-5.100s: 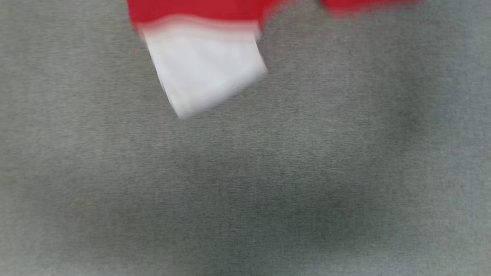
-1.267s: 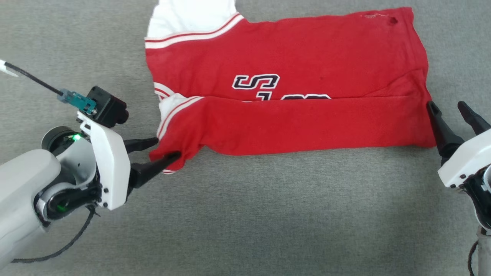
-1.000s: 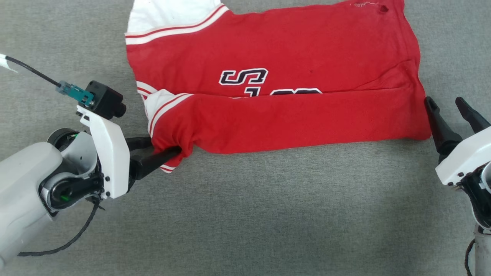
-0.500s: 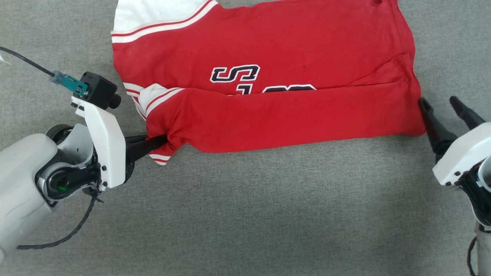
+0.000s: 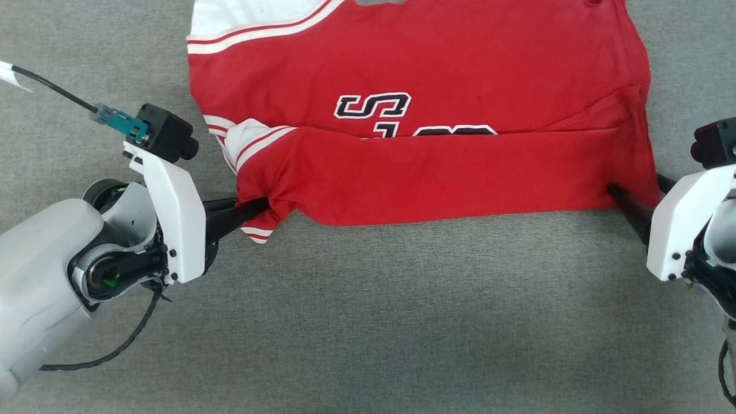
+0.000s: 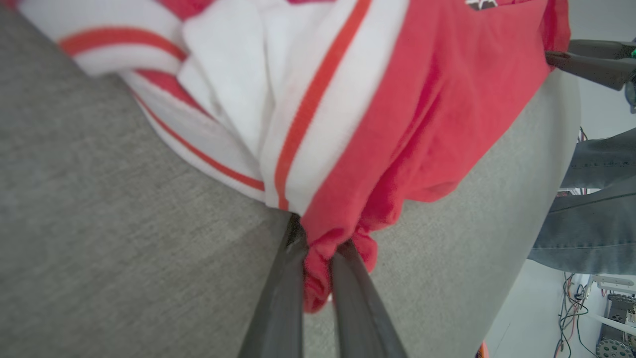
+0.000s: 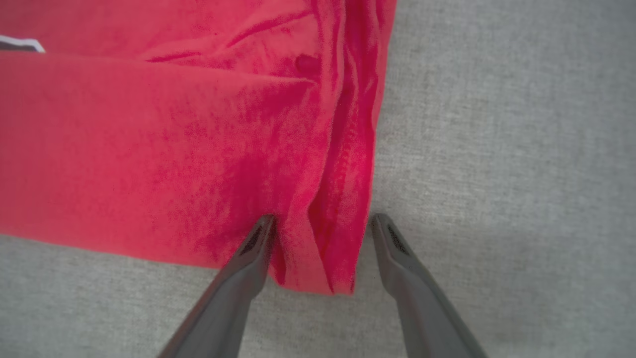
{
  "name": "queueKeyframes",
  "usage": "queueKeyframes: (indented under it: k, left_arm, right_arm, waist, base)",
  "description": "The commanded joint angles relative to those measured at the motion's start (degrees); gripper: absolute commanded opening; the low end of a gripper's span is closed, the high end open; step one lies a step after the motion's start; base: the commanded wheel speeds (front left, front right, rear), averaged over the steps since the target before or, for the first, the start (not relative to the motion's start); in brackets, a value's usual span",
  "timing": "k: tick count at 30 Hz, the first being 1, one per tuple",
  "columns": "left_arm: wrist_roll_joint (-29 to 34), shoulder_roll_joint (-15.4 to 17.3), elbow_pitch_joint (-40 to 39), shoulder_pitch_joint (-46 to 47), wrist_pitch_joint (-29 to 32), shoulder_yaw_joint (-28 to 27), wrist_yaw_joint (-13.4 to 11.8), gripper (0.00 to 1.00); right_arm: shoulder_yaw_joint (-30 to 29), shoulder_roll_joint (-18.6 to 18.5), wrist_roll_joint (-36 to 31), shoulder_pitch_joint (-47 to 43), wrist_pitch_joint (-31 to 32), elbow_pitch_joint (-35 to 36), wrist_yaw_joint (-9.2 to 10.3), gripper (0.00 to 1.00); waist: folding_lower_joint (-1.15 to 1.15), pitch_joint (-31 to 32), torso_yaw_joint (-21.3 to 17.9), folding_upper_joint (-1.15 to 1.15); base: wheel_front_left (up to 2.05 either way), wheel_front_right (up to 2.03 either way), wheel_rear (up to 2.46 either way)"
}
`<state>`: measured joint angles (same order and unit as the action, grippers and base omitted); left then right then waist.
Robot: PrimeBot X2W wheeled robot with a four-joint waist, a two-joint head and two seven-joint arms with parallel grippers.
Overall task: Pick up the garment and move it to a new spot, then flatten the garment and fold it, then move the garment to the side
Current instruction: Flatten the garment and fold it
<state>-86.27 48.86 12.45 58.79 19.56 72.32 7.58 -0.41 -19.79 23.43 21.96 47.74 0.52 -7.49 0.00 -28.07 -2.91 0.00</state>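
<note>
**Red soft jersey shirt, white sleeves: right jaws reach hem**

It lies half-folded on the grey cloth table. Our left gripper stays clenched on the bunched sleeve corner. Our right gripper, clear of it a moment ago, now straddles the hem corner, jaws spread; we judge one pinch readies the next fold.

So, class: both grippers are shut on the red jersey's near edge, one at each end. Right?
Not quite. The left gripper is shut on the red jersey, but the right gripper is open, its fingers astride the corner; the right wrist view shows it.
</note>
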Motion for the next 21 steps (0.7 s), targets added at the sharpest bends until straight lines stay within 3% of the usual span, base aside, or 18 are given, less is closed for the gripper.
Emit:
queueKeyframes:
  k: [1, 6, 12, 21]
  left_arm:
    - [0.51, -1.23, -0.08, -1.34, 0.44, 1.84, -0.18, 0.0]
    - [0.58, -0.39, -1.25, -1.9, -0.05, 1.51, -0.18, 0.0]
    - [0.42, 3.3, -6.04, -3.4, -0.86, 1.14, -0.17, 0.0]
    - [1.14, 8.08, -14.18, -8.85, 0.75, 1.05, -0.16, 0.0]
  right_arm:
    - [1.03, 0.76, 0.81, 0.33, 0.59, -2.31, 0.0, 0.0]
    - [0.07, 0.15, 1.43, 0.35, -0.44, -3.05, 0.01, 0.0]
    - [-1.22, -1.78, 2.96, -2.76, -0.17, -0.48, 0.01, 0.0]
    - [-2.71, -4.0, 5.51, -12.06, 5.12, 7.02, 0.01, 0.0]
  waist:
    - [0.0, 0.12, 0.73, 0.0]
    - [0.0, 0.96, 1.39, 0.0]
    - [0.0, 2.98, 1.78, 0.0]
    - [0.0, 5.22, 2.3, 0.0]
  base:
    - [0.0, 0.0, 0.0]
    - [0.0, 0.0, 0.0]
    - [0.0, 0.0, 0.0]
    - [0.0, 0.0, 0.0]
